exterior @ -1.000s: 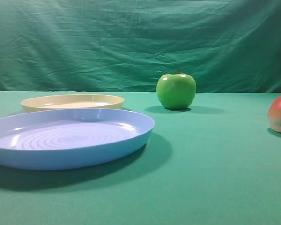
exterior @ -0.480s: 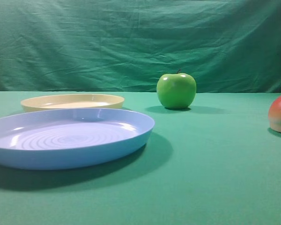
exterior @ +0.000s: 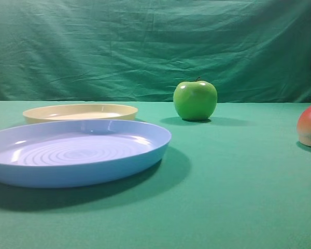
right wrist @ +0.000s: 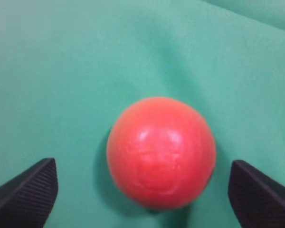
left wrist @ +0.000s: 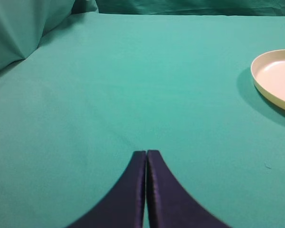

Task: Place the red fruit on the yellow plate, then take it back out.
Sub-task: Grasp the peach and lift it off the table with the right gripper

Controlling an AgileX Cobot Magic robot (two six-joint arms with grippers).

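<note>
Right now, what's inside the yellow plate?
Nothing visible: the yellow plate shows only bare cream floor, also in the left wrist view. The blue plate covers its near edge, and the left wrist view crops it at the right edge. The red fruit sits on the cloth.

Pale cream-yellow all over the yellow plate [exterior: 80, 111], light blue on the larger blue plate [exterior: 75, 153] with faint concentric rings across its floor, glossy bright green on the green apple [exterior: 195, 100] with a dark stem. Red on top of the red fruit [right wrist: 161, 152], fading to orange-yellow and greenish low on its side in the exterior view. Plain teal-green on the tablecloth [exterior: 238, 181], darker creased green on the backdrop [exterior: 145, 46], and ribbed black on the fingers [right wrist: 26, 192] of the right gripper [right wrist: 145, 192].
</note>
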